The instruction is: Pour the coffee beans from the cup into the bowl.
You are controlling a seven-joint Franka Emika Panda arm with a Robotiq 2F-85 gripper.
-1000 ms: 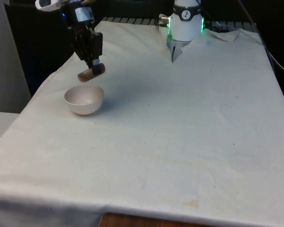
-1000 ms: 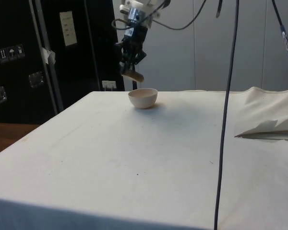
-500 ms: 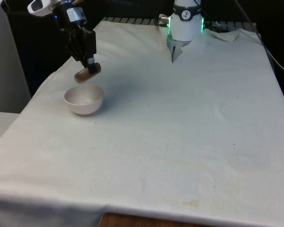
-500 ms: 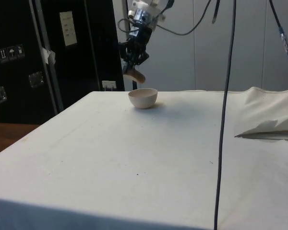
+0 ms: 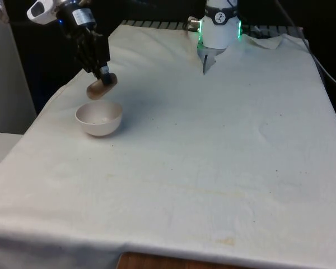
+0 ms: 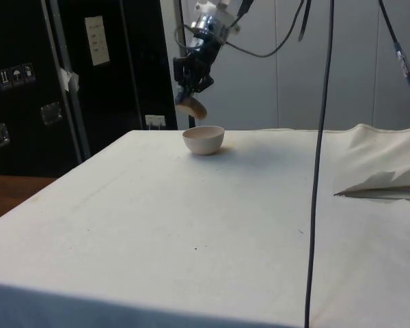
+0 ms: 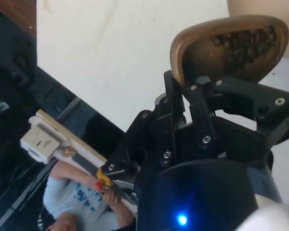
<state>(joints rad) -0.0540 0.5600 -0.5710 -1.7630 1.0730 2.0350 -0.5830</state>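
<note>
Brown cup (image 7: 229,48) holding coffee beans (image 7: 243,41), white bowl (image 5: 99,119) below

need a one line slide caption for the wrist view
End effector gripping the rim of a tilted brown cup with coffee beans still inside, above the white cloth.

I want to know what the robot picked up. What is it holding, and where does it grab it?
The black gripper holds a small brown cup of coffee beans, pinched at its rim.
</note>
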